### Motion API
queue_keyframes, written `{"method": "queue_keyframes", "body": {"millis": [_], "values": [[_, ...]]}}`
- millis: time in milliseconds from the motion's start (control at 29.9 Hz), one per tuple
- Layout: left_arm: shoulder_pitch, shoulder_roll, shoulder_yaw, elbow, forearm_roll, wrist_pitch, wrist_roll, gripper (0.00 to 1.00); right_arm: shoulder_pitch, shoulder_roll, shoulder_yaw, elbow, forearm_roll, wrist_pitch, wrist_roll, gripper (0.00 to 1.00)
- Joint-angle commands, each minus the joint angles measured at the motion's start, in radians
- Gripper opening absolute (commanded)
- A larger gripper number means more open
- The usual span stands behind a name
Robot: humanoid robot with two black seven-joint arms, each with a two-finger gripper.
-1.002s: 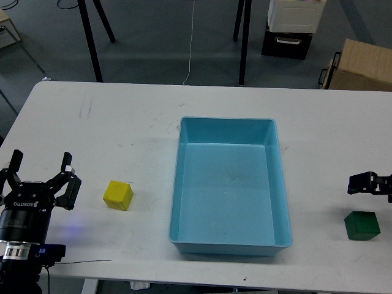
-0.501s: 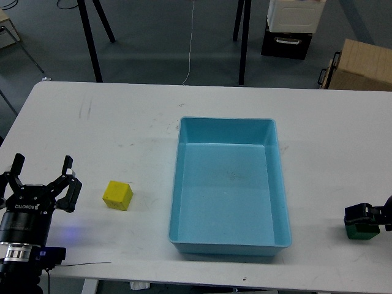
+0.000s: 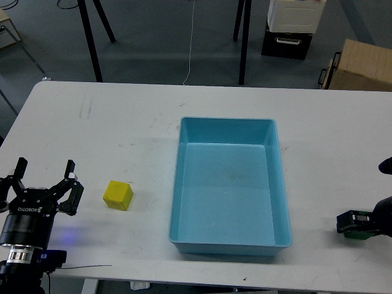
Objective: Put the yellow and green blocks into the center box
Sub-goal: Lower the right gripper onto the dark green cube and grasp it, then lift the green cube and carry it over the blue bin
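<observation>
A yellow block (image 3: 117, 195) lies on the white table (image 3: 122, 128), left of the empty blue box (image 3: 226, 120) in the middle. My left gripper (image 3: 44, 182) is open and empty, about a hand's width left of the yellow block. My right gripper (image 3: 352, 223) is low at the right edge of the table, right of the box, and covers most of the green block (image 3: 356, 232). Only slivers of green show around the dark fingers. I cannot tell whether they are closed on it.
Beyond the table's far edge stand black tripod legs (image 3: 92, 43), a black crate with a white box (image 3: 288, 33) on it, and a cardboard box (image 3: 361, 64). The table's front edge is close to both grippers.
My right gripper has come down from above the green block onto it and now covers it. My left gripper has drifted slightly down and stays open. The yellow block has not moved.
</observation>
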Motion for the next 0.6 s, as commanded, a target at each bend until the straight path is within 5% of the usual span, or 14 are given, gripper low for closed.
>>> {"method": "queue_keyframes", "body": {"millis": [0, 334, 568], "values": [[-0.004, 0.001, 0.025, 0.000, 0.001, 0.000, -0.004, 1.00, 0.002, -0.003, 0.007, 0.004, 0.005, 0.000, 0.000, 0.00], [-0.007, 0.001, 0.026, 0.000, 0.001, 0.000, -0.003, 1.00, 0.173, -0.020, 0.123, 0.038, 0.140, 0.000, 0.000, 0.00], [-0.013, 0.001, 0.035, 0.002, 0.007, 0.000, -0.006, 1.00, 0.549, 0.227, -0.125, -0.036, 0.309, 0.000, -0.008, 0.00]]}}
